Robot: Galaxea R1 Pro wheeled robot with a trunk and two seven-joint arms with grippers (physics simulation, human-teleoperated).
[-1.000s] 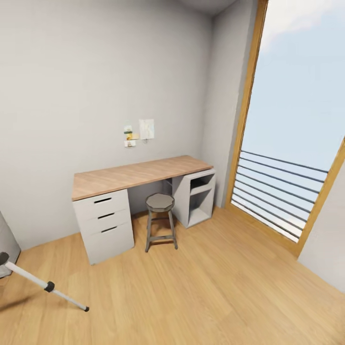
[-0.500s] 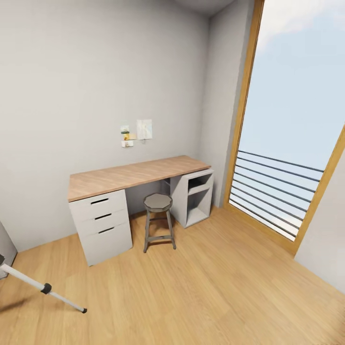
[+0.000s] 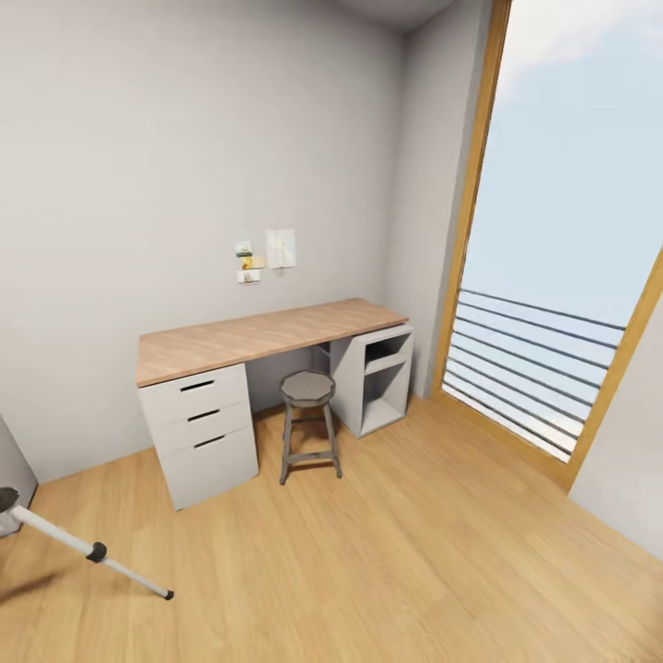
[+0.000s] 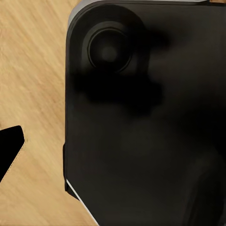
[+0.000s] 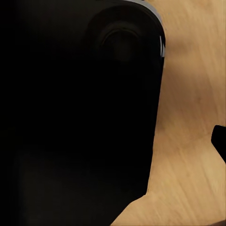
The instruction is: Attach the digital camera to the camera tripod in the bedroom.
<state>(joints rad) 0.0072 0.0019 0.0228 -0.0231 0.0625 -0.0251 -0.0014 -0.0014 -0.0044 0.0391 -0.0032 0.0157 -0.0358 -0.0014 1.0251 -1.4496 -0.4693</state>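
Grey walls and a light plank floor (image 3: 396,562) make up the bedroom in the head view, with a wood-topped desk (image 3: 258,336) against the far wall, a white drawer unit (image 3: 200,431) under its left end, an open white shelf unit (image 3: 376,378) under its right end and a round stool (image 3: 308,424) tucked between them. Small notes (image 3: 265,253) are pinned above the desk, and a tall wood-framed window (image 3: 562,267) with horizontal rails fills the right side. Against half a second ago the whole picture has slid slightly rightward, and it sits close to where it was a second ago; that reads as the head or base swinging a little, not the furniture moving. One silver-white leg of the camera tripod (image 3: 87,550) reaches in at the near left, most of the stand cut off by the edge. The robot seems to be looking around the room, with the tripod barely caught; the digital camera cannot be placed from this view.

From the left wrist camera, a large dark rounded body of the robot (image 4: 150,117) hangs over the plank floor, and a black tip pokes in at one edge; how far that gripper is open cannot be told.

From the right wrist camera, a similar dark body (image 5: 75,108) blocks the floor, and the right gripper's opening cannot be told either.
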